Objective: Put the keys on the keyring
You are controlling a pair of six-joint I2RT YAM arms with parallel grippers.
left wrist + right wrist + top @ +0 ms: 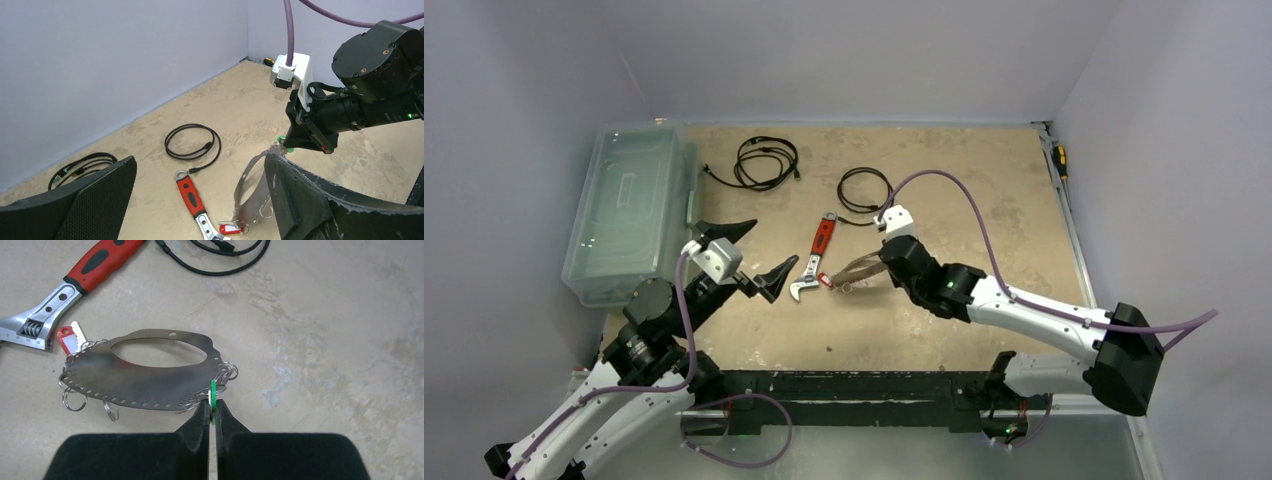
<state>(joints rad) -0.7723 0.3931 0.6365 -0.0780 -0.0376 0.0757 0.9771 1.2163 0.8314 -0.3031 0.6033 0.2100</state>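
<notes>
The keyring is a flat silvery oval with a large opening, a row of holes along its rim and small split rings hanging from it. My right gripper is shut on the green-headed key at the keyring's right end and holds that end off the table. The red-headed key lies at the keyring's left end, next to the wrench's jaw. Seen from above, the keyring sits mid-table. My left gripper hovers wide open left of the wrench, with nothing between its fingers.
A red-handled adjustable wrench lies just left of the keyring. Two black coiled cables lie farther back. A clear plastic box stands at the left edge. A screwdriver rests against the right wall.
</notes>
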